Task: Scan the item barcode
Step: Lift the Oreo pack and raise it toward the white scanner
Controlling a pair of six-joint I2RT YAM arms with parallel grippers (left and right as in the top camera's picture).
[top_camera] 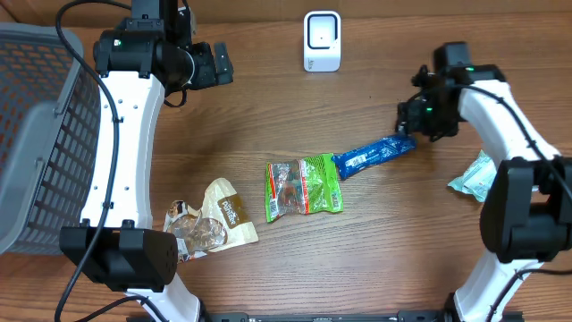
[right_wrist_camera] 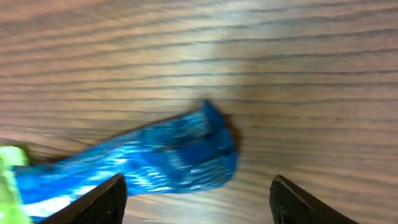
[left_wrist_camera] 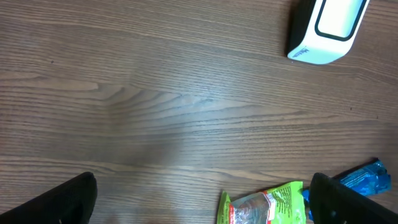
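A: Right gripper [top_camera: 414, 123] has its jaws spread wide and holds nothing. The blue snack packet [top_camera: 374, 155] lies flat on the table [top_camera: 268, 116], one end under the fingers, the other against the green packet [top_camera: 306, 186].

B: Left gripper [top_camera: 214, 64]?

A: Fully open, empty.

B: Suggest pinching the crimped end only, lifting clear of the green packet, then presenting it to the white scanner [top_camera: 322, 40]. No barcode visible yet.

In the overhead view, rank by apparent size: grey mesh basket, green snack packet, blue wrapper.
Grey mesh basket, largest, though cut off at the frame edge.
Green snack packet, next.
Blue wrapper, smallest: similar length, much narrower.
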